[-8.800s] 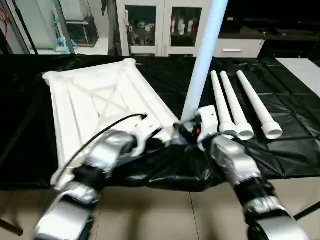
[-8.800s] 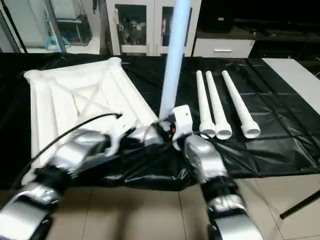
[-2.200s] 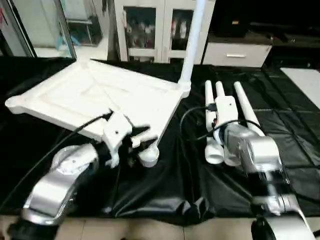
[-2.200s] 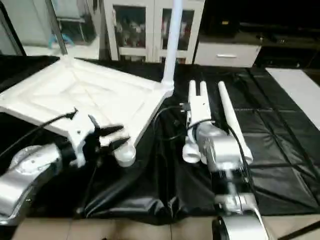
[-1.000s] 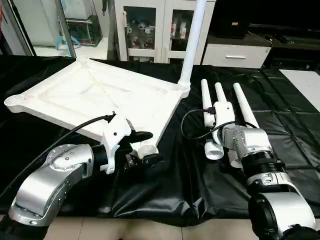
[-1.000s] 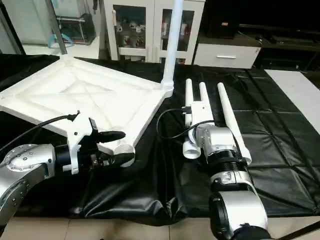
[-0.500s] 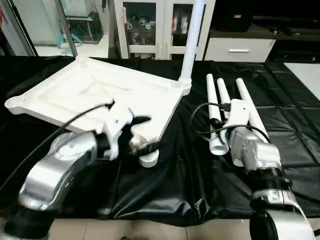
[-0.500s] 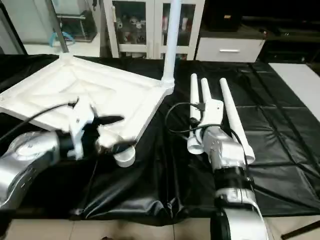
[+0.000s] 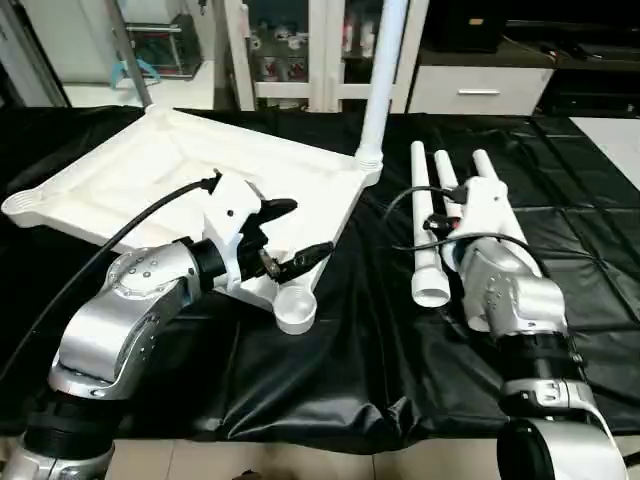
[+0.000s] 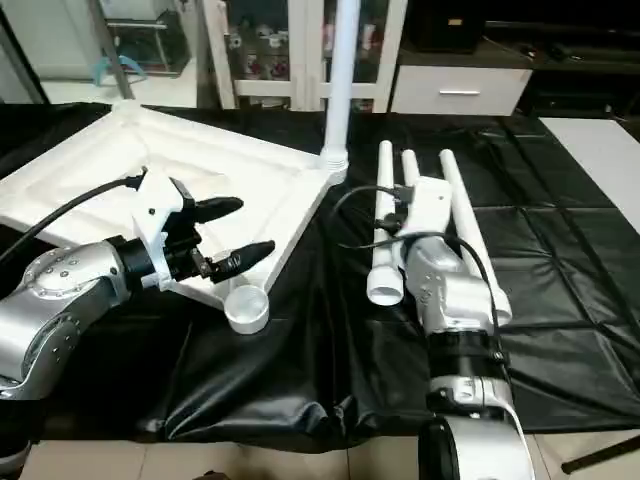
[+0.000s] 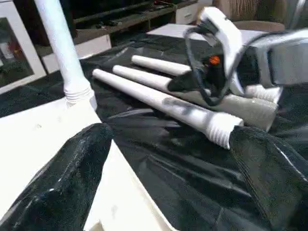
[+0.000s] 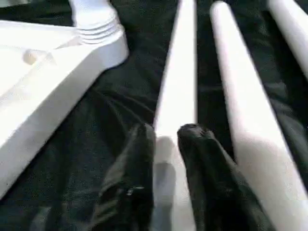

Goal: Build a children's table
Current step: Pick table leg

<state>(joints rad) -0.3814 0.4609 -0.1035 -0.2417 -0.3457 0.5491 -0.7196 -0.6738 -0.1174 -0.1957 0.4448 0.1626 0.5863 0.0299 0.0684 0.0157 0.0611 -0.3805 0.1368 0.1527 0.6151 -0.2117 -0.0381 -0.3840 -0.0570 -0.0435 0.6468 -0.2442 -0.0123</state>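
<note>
**Item: children's table, part-built.**

- White ribbed plastic rectangular table panel (image 9: 150, 175): lies underside up on the black-covered tabletop (image 9: 380, 340), its near edge down on the cover.
- White tapered tube leg, fitted (image 9: 385, 70): stands upright in the panel's far corner socket, on the robot's right. One of four done, as judged.
- Round corner socket, near (image 9: 296, 310): empty. The panel's other two corners carry no leg either.
- Three loose white tapered tube legs (image 9: 441, 175): lie side by side on the cover, just beside the panel on the fitted leg's side, wide threaded ends toward the robot. Three left to fit.
- Right hand (image 12: 166, 144): low over the loose legs, black fingers (image 12: 137, 163) hovering just above the innermost loose leg (image 9: 422, 235), the one closest to the panel. That leg is not yet lifted.
- Left hand (image 9: 306, 228): fingers spread wide apart, holding nothing, poised over the panel's near edge just behind the empty socket.

**Surroundings.**

- White glass-door cabinet (image 9: 290, 50): beyond the panel, off the tabletop.
- Black cable (image 9: 130, 240): arcs from the left forearm across the panel's near part.

**Obstructions, as judged.** The fitted leg rises close beside the loose ones and could be knocked as one is swung up. The wrinkled cover may snag a dragged end.
</note>
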